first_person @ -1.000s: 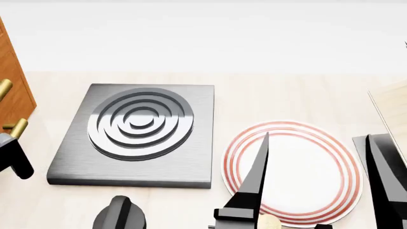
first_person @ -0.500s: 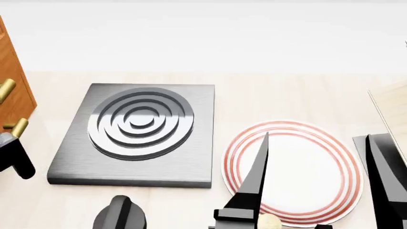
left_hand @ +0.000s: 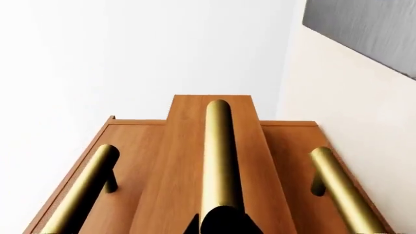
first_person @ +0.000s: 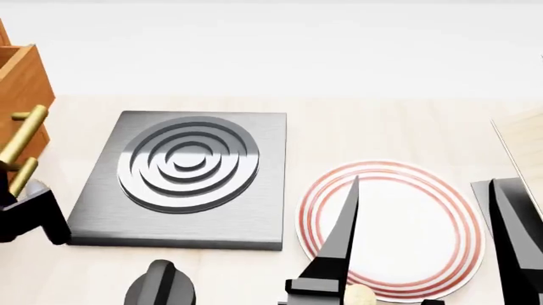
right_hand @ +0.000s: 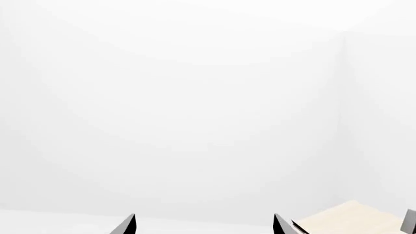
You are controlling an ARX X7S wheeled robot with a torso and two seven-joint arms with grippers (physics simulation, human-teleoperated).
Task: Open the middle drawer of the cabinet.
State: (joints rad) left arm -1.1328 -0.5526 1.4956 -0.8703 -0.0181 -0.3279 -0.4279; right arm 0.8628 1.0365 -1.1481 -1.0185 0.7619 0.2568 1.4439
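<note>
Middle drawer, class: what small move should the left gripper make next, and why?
Probably keep pulling straight back along the same line. The left wrist view shows the middle drawer already standing out from its neighbours, its brass handle running into the left gripper; the head view shows it out of the cabinet only partway.

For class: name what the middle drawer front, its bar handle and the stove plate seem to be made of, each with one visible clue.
Middle drawer: apparently wood, orange-brown with streaky grain, satin.
Bar handle: looks like brass, a smooth golden cylinder with soft sheen.
Stove plate: seemingly brushed grey metal, with fine streaks and shaded concentric rings.
</note>
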